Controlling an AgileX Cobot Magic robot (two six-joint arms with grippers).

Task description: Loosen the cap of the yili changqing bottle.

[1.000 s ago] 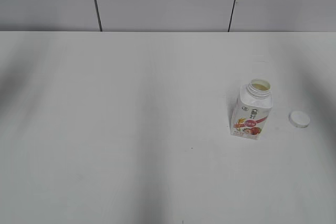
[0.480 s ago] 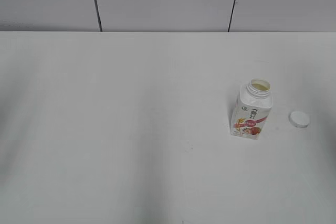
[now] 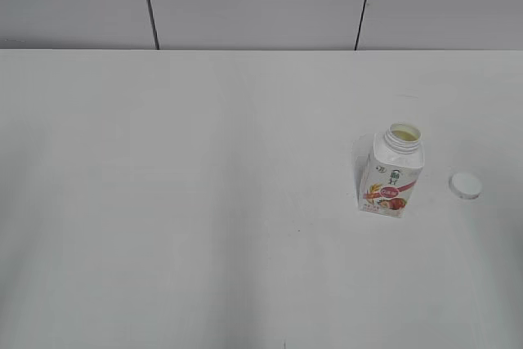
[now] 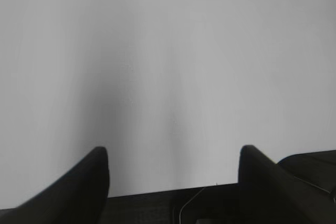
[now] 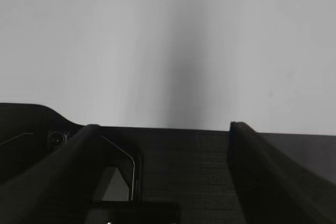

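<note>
While both arms hang back at the near edge, out of the exterior view, the left gripper and the right gripper each spread their fingers wide over bare table and hold nothing, which suggests the work is done. Farther in on the right, the yili changqing bottle stands upright, long axis vertical, open neck up, label facing near. The cap lies flat just to its right, apart from it, so it is already fully off.

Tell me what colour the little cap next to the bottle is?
White. The cap shows best in the exterior view.
</note>
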